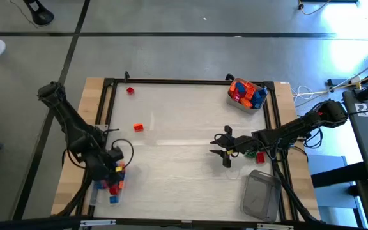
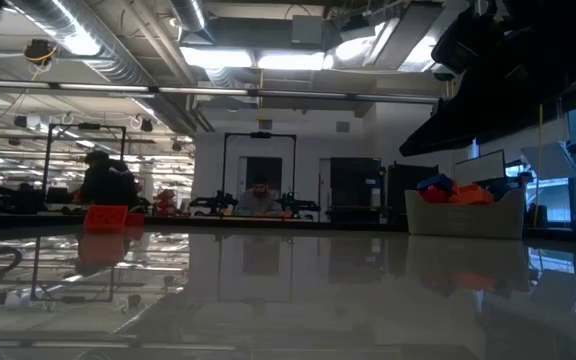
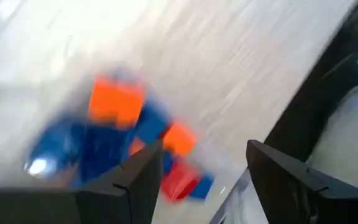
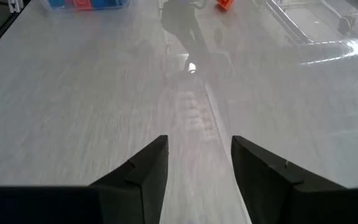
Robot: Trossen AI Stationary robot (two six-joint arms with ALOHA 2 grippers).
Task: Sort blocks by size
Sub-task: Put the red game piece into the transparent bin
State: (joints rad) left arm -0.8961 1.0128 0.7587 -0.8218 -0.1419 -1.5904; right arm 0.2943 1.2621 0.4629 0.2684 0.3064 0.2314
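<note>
High view: left gripper [image 1: 110, 167] hangs over a heap of blocks [image 1: 114, 186] in its near corner; two loose red and orange bricks lie ahead of it; right gripper [image 1: 225, 152] waits mid-table, a full tub [image 1: 248, 94] beyond. Low view: orange brick [image 2: 106, 217] on glossy tabletop [image 2: 298, 290]. Left wrist view: fingers apart, empty, over the pile. Right wrist view: fingers parted, empty. Bricks look light, rigid, slick; pinch flat opposite sides.
</note>
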